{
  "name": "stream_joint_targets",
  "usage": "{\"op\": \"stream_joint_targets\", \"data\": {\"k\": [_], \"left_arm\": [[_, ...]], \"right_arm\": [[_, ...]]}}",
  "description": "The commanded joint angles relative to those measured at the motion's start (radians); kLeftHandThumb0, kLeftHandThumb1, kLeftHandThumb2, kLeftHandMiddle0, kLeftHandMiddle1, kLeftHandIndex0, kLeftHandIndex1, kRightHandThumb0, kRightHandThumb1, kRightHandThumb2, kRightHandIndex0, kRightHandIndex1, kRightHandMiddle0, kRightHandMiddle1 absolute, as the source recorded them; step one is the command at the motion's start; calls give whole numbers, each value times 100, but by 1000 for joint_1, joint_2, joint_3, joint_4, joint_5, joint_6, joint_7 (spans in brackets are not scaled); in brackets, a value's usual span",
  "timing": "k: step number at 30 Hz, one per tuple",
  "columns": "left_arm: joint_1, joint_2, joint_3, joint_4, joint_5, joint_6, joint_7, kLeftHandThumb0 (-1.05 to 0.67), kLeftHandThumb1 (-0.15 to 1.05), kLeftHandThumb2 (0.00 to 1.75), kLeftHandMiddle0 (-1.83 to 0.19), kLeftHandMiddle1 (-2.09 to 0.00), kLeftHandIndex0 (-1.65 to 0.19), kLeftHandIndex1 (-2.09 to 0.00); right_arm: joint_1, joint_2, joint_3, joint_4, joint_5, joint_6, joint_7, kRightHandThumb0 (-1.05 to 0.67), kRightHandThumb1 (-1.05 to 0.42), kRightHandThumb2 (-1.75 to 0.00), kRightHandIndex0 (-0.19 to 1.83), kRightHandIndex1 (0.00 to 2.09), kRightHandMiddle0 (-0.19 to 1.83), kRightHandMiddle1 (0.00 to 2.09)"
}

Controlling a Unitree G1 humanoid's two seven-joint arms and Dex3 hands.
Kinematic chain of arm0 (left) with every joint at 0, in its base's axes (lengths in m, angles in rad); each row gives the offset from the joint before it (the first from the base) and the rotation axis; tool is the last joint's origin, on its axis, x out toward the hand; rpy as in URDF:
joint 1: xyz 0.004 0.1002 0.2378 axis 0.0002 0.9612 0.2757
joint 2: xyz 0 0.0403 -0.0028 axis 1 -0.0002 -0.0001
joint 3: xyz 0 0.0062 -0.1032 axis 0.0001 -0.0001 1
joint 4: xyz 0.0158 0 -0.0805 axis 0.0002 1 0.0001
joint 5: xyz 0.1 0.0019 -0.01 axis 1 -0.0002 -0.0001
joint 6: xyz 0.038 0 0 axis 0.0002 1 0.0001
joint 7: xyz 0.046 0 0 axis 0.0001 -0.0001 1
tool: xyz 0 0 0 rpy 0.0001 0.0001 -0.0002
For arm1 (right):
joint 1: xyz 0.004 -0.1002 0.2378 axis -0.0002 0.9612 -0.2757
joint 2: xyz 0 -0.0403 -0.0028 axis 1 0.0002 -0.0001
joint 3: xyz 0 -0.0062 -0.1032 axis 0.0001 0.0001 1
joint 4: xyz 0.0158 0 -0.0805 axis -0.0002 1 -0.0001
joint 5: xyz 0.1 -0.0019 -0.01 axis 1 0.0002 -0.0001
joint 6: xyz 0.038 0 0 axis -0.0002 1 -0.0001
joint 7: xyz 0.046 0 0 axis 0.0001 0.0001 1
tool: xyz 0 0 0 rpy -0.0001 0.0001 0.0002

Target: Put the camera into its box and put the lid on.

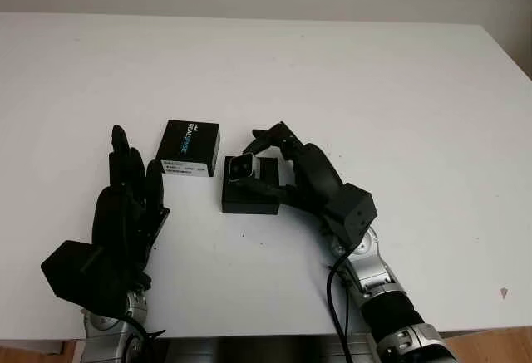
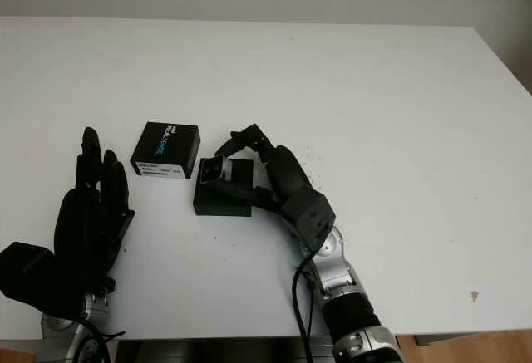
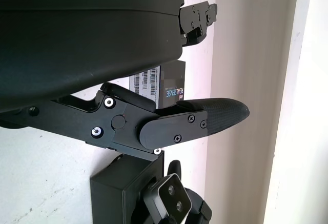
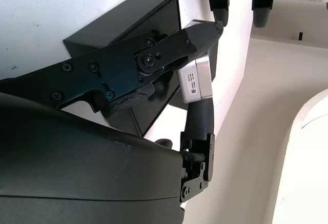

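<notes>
A small silver camera (image 1: 241, 166) is pinched in my right hand (image 1: 264, 160), just above the open black box (image 1: 249, 198) in the middle of the table. The camera (image 4: 197, 80) sits tilted between the fingers, at the box's far left corner. The black lid (image 1: 190, 148), printed with white lettering, lies flat on the table to the left of the box. My left hand (image 1: 129, 188) is open, at the near left, just short of the lid. In the left wrist view the lid (image 3: 164, 85) shows beyond that hand, and the camera (image 3: 170, 199) faces it with its lenses.
The white table (image 1: 374, 89) stretches wide to the far side and to the right. Its front edge runs just behind both forearms. A small dark speck (image 1: 503, 293) marks the near right.
</notes>
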Motion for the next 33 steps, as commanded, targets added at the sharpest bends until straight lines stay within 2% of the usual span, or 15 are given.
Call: {"op": "stream_joint_targets", "data": {"k": [1,33], "left_arm": [[7,6,5,-1,1,-11,-2,-66,105,58,19,-3,19,-2],[8,5,5,-6,2,-12,-2,-66,105,58,19,-3,19,-1]], "right_arm": [[25,-12,-1,17,0,-8,2,-50,-105,-10,-9,80,17,172],[29,-48,42,15,-89,-14,-21,-47,-105,-10,-9,77,17,178]]}}
